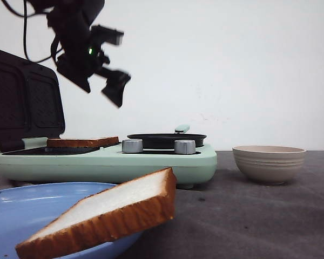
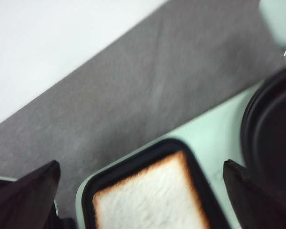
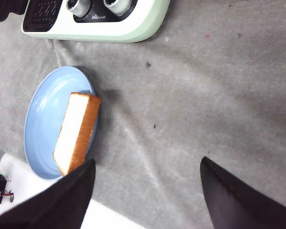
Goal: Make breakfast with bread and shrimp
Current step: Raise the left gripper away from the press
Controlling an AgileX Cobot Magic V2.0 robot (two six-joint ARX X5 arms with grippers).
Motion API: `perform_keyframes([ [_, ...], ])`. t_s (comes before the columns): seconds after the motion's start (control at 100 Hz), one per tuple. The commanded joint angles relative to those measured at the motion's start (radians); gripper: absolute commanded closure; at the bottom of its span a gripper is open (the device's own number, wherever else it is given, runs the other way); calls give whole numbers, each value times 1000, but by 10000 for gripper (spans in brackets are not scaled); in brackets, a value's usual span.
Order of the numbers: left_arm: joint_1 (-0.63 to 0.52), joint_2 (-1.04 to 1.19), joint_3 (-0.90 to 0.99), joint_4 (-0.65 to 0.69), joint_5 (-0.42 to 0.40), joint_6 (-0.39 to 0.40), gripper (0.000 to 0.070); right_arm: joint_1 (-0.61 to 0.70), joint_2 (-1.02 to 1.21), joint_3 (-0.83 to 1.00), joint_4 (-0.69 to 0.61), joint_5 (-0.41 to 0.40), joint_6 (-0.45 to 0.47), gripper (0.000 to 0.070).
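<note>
**One slice on the hot plate, one tilted on the blue plate**

A mint-green breakfast maker [image 1: 105, 162] fills the left and centre of the front view. Its dark lid [image 1: 24, 97] stands open at the far left, two silver knobs [image 1: 132, 145] sit on its front, and a black round pan [image 1: 166, 140] rests on its right half. One bread slice [image 1: 82, 142] lies flat in the black tray at the left of the appliance; the left wrist view shows it at the bottom centre, inside the tray's rim. A second bread slice [image 1: 105, 216] leans tilted on the rim of a blue plate [image 1: 21, 208] in the lower left foreground, partly blocking the appliance's base. A beige bowl [image 1: 269, 163] stands at right, well apart from the appliance.

The left gripper [image 1: 114, 62] hangs in the upper left, above the tray, its fingers spread and holding nothing. The right gripper [image 3: 145, 191] appears only in its own wrist view, fingers parted and empty above the cloth, near the plate.

A grey cloth [image 1: 259, 216] covers the table; a plain white wall [image 1: 232, 65] stands behind.
</note>
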Motion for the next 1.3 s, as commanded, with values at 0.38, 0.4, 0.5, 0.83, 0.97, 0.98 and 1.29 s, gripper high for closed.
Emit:
perform_keyframes([
  [0.38,17,-175,120,-245,146,-193,63,3,6,16,7,-2,-16,268],
  [0.4,21,-189,120,-254,158,-198,63,3,6,16,7,-2,-16,268],
  [0.5,54,-250,120,-295,219,-232,63,3,6,16,7,-3,-12,268],
  [0.83,202,-463,14,-360,333,-335,69,3,6,16,7,-37,19,267],
  [0.97,252,-615,-164,-245,384,-370,69,3,6,16,7,-65,23,267],
  [0.98,255,-628,-180,-235,387,-374,69,3,6,16,7,-68,23,267],
  [1.29,302,-1012,-651,-50,400,-477,69,31,7,13,10,-71,50,267],
])
